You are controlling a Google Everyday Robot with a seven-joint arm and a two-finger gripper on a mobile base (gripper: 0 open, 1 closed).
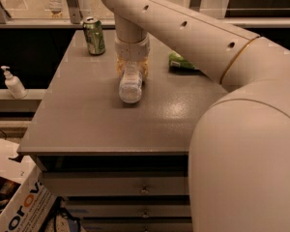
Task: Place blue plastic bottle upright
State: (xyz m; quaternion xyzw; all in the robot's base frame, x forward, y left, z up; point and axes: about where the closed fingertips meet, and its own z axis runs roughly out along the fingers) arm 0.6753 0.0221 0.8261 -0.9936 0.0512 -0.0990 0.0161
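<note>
The blue plastic bottle [130, 85] is clear and ribbed. It lies on its side on the grey table [87, 120], with its base pointing toward the camera and its cap end hidden under the gripper. My gripper [132, 67] reaches down from the arm at the table's middle back. Its yellowish fingers [121, 66] sit on both sides of the bottle's upper part and are shut on it. The base end rests on or just above the tabletop.
A green drink can [94, 35] stands at the table's back left. A green packet [182, 62] lies to the right of the gripper. A white pump dispenser [13, 82] stands on a lower ledge at the left. A cardboard box [19, 202] sits on the floor. Drawers [145, 190] are below the tabletop.
</note>
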